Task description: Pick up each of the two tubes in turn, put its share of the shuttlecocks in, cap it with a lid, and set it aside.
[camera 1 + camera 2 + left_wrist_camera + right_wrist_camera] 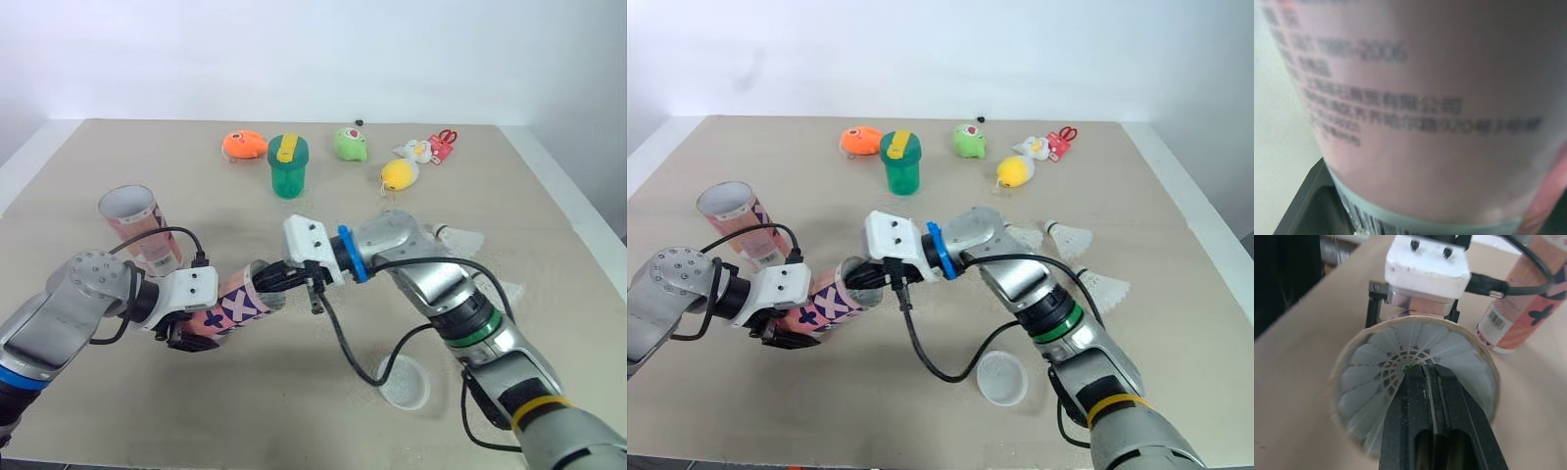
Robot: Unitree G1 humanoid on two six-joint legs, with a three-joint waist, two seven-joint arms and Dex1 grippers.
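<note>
Fingers [1303,205] of the left gripper [789,335], reaching in from lower left, are clamping the patterned tube [828,302], holding it tilted at centre-left, mouth facing the right gripper [1426,374], which is shut on nothing and pushing into a white shuttlecock [1376,372] inside that mouth.

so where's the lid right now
In the eye views the lid lies flat on the table near the front edge, right of centre, beside the right arm.

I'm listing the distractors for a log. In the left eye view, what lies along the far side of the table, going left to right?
orange toy → green cup with a yellow lid → green toy → yellow toy → small red item. The white toy by the yellow one overlaps it, so it is left out.
</note>
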